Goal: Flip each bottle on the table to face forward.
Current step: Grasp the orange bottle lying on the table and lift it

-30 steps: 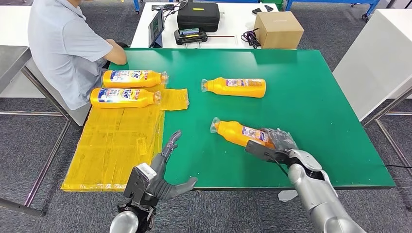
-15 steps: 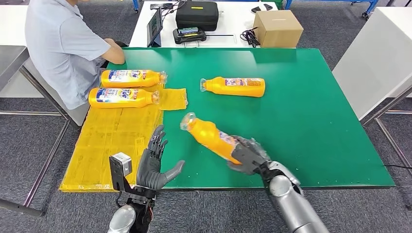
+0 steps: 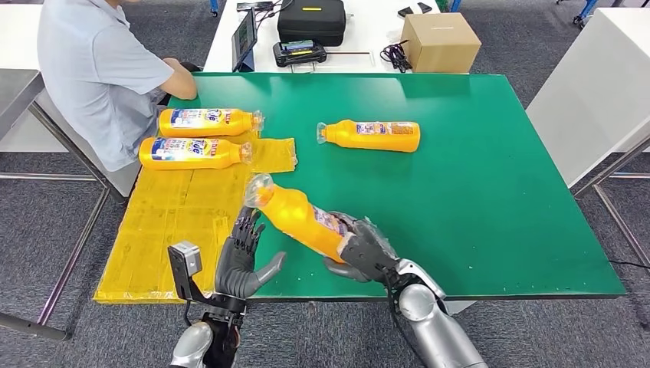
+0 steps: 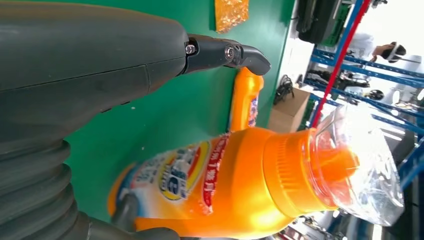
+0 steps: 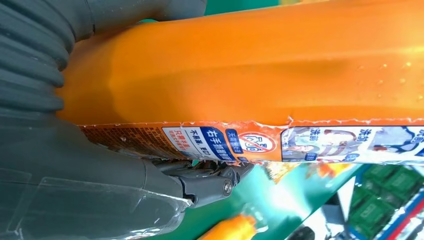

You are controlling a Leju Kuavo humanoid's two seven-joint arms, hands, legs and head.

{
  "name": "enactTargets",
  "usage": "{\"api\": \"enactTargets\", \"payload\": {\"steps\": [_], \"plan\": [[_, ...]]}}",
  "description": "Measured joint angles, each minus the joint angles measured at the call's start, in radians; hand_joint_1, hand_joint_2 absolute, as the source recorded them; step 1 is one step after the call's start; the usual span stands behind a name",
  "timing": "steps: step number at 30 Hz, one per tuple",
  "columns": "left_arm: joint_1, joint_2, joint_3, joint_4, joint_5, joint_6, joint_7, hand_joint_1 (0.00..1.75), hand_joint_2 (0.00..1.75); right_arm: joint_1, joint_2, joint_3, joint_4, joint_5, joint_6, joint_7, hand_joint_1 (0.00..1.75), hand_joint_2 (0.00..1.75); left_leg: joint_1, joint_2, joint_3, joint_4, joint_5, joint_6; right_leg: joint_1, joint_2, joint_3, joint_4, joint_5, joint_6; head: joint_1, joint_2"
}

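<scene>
Orange plastic, the held bottle rides clear of the green table, its base grasped by the right hand, cap tilted toward the left hand, which waits just beside it with fingers spread, holding nothing. Judged mid-flip: next it wants handing over to the left hand.

Left wrist view: the bottle's wrapped cap looms near; the thumb stands apart from it.

Right wrist view: fingers clamp under the label.

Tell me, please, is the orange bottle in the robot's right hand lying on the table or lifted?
Lifted and tilted: the right hand grips the orange bottle by its base, cap end raised toward the open left hand.
</scene>
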Motion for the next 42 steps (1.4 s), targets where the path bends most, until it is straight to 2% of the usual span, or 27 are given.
{"api": "enactTargets", "payload": {"steps": [11,17,18,21,22,29,31,32,34,35,36,39,42], "plan": [[-0.036,-0.002,-0.013,0.03,0.097,-0.092,-0.027,0.0,1.75,-0.044,0.034,0.084,0.079,-0.01,0.0,-0.025,1.75,1.75,0.0,0.0,-0.001,0.0,0.0,0.0,0.0,0.0,0.0,0.0,0.0,0.0,0.0,0.0],[-0.059,-0.002,-0.026,0.054,0.095,-0.096,-0.027,0.0,1.75,-0.079,0.048,0.115,0.141,-0.017,0.001,-0.04,1.75,1.75,0.0,0.0,-0.001,0.0,0.0,0.0,0.0,0.0,0.0,0.0,0.0,0.0,0.0,0.0],[-0.064,-0.002,-0.028,0.061,0.095,-0.096,-0.027,0.06,1.75,-0.083,0.05,0.121,0.15,-0.019,0.001,-0.042,1.75,1.75,0.0,0.0,-0.001,0.0,0.0,0.0,0.0,0.0,0.0,0.0,0.0,0.0,0.0,0.0],[-0.075,-0.002,-0.033,0.084,0.094,-0.096,-0.027,1.37,1.75,-0.098,0.06,0.138,0.173,-0.025,0.002,-0.047,1.75,1.75,0.0,0.0,-0.001,0.0,0.0,0.0,0.0,0.0,-0.001,0.0,0.0,0.0,0.0,0.0],[-0.078,-0.002,-0.034,0.09,0.09,-0.095,-0.028,1.75,1.75,-0.103,0.063,0.142,0.179,-0.028,0.002,-0.047,1.75,1.75,0.0,0.0,-0.001,0.0,0.0,0.0,0.0,0.0,-0.001,0.0,0.0,0.0,0.0,0.0],[-0.089,-0.002,-0.036,0.112,0.056,-0.083,-0.061,1.75,1.75,-0.121,0.074,0.155,0.211,-0.061,0.013,-0.047,1.75,1.75,0.0,0.0,-0.001,0.0,0.0,0.0,0.0,0.0,-0.001,0.0,0.0,0.0,0.0,0.0],[-0.089,-0.002,-0.036,0.114,0.063,-0.088,-0.067,1.75,1.75,-0.124,0.077,0.156,0.217,-0.068,0.015,-0.048,1.61,1.75,0.0,0.0,-0.001,0.0,0.0,0.0,0.0,0.0,-0.001,0.0,0.0,0.0,0.0,0.0],[-0.089,-0.002,-0.035,0.114,0.066,-0.09,-0.07,1.75,1.75,-0.125,0.078,0.158,0.219,-0.07,0.016,-0.048,1.44,1.75,0.0,0.0,-0.001,0.0,0.0,0.0,0.0,0.0,-0.001,0.0,0.0,0.0,0.0,0.0],[-0.09,-0.002,-0.035,0.114,0.066,-0.093,-0.073,1.75,1.75,-0.126,0.08,0.161,0.224,-0.072,0.016,-0.048,0.61,1.75,0.0,0.0,-0.001,0.0,0.0,0.0,0.0,0.0,-0.001,0.0,0.0,0.0,0.0,0.0],[-0.09,-0.002,-0.034,0.114,0.065,-0.093,-0.074,1.75,1.75,-0.127,0.081,0.162,0.226,-0.072,0.016,-0.048,0.26,1.75,0.0,0.0,-0.001,0.0,0.0,0.0,0.0,0.0,-0.001,0.0,0.0,0.0,0.0,0.0],[-0.09,-0.002,-0.033,0.114,0.064,-0.093,-0.074,1.75,1.75,-0.127,0.081,0.162,0.228,-0.072,0.015,-0.049,0.0,1.75,0.0,0.0,-0.001,0.0,0.0,0.0,0.0,0.0,-0.001,0.0,0.0,0.0,0.0,0.0],[-0.09,-0.002,-0.032,0.113,0.047,-0.09,-0.079,1.75,1.75,-0.127,0.081,0.167,0.234,-0.072,0.01,-0.048,0.0,1.75,0.0,0.0,-0.001,0.0,0.0,0.0,0.0,0.0,-0.001,0.0,0.0,0.0,0.0,0.0],[-0.088,-0.002,-0.031,0.099,0.006,-0.072,-0.083,1.75,1.75,-0.127,0.081,0.171,0.24,-0.075,0.001,-0.045,0.0,0.44,0.0,0.0,-0.001,0.0,0.0,0.0,0.0,0.0,-0.001,0.0,0.0,0.0,0.0,0.0]]}}
